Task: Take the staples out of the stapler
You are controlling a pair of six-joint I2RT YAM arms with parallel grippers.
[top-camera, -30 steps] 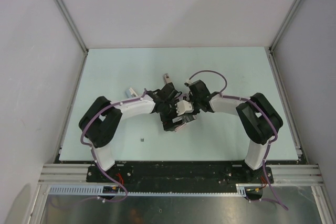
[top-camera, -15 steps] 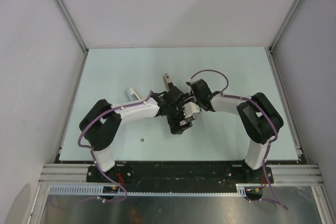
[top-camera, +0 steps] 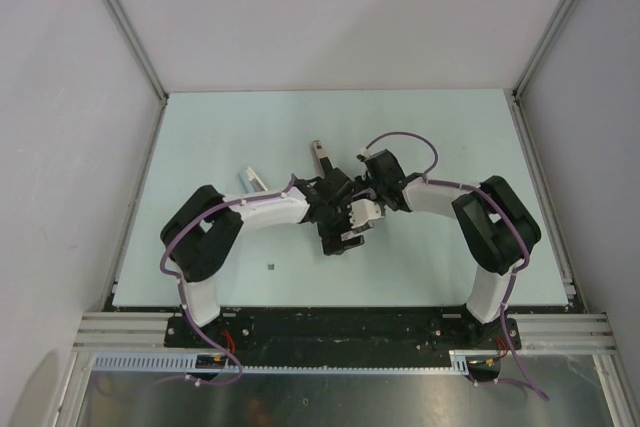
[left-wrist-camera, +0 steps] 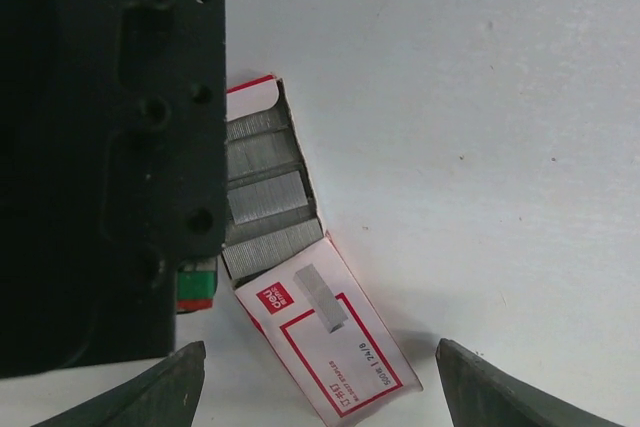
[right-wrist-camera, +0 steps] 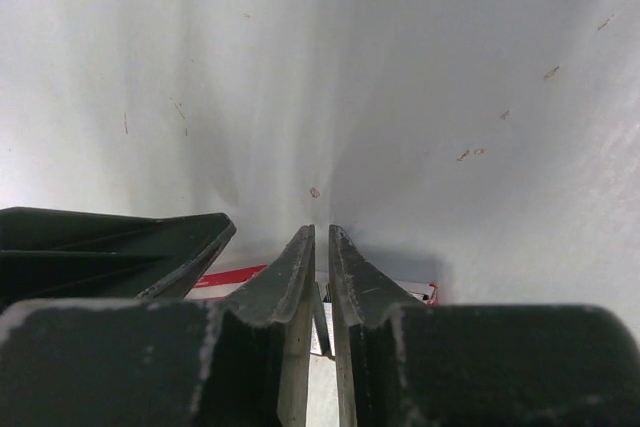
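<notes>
The stapler [top-camera: 318, 154] is lying on the table [top-camera: 200, 147], just beyond both tools and touching neither. The left tool [left-wrist-camera: 320, 377] is hanging with its jaws wide apart over an open staple box [left-wrist-camera: 330, 347]. The right tool [right-wrist-camera: 320, 237] is pinching a thin pale strip [right-wrist-camera: 319, 322] of unclear identity, jaws nearly together.

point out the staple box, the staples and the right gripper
staple box [left-wrist-camera: 335, 352], left wrist view, on its red and white flap
staples [left-wrist-camera: 262, 197], left wrist view, on a middle strip
right gripper [right-wrist-camera: 320, 232], right wrist view, midway between its fingertips
</notes>
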